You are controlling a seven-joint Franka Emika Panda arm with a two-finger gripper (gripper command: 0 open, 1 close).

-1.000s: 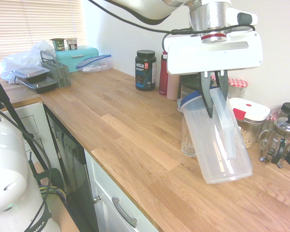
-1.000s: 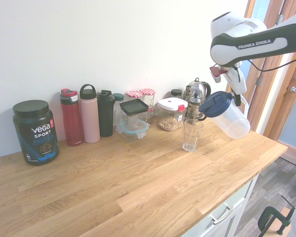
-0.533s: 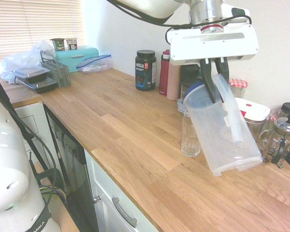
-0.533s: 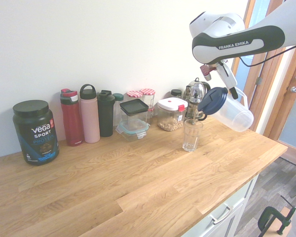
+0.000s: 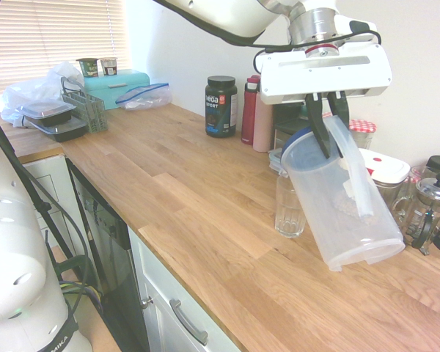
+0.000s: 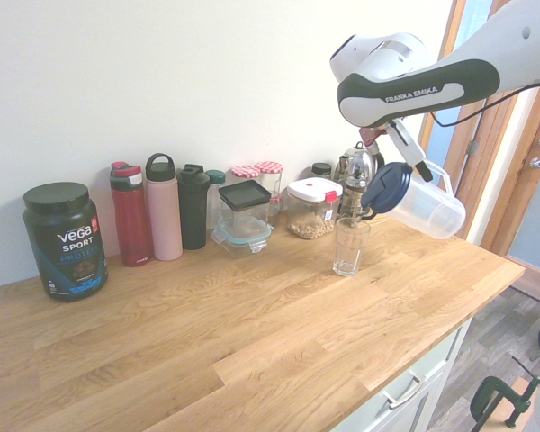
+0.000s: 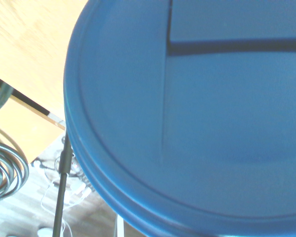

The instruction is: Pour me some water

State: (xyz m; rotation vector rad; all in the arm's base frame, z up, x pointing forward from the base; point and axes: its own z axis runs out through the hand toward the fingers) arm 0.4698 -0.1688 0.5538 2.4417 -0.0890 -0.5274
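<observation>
A clear jug (image 5: pixel 342 198) with a blue lid (image 6: pixel 386 188) hangs tilted in the air, its handle clamped between the jaws of the gripper (image 5: pixel 327 141), lid end above the empty glass (image 6: pixel 349 246) on the counter (image 5: pixel 205 205).

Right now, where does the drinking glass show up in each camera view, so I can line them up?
First exterior view: the glass stands right of centre, partly behind the tilted pitcher.
Second exterior view: the glass stands right of centre, below the pitcher's blue lid.
Wrist view: not visible; the lid fills it.
Shared landmark: the black Vega tub.
</observation>
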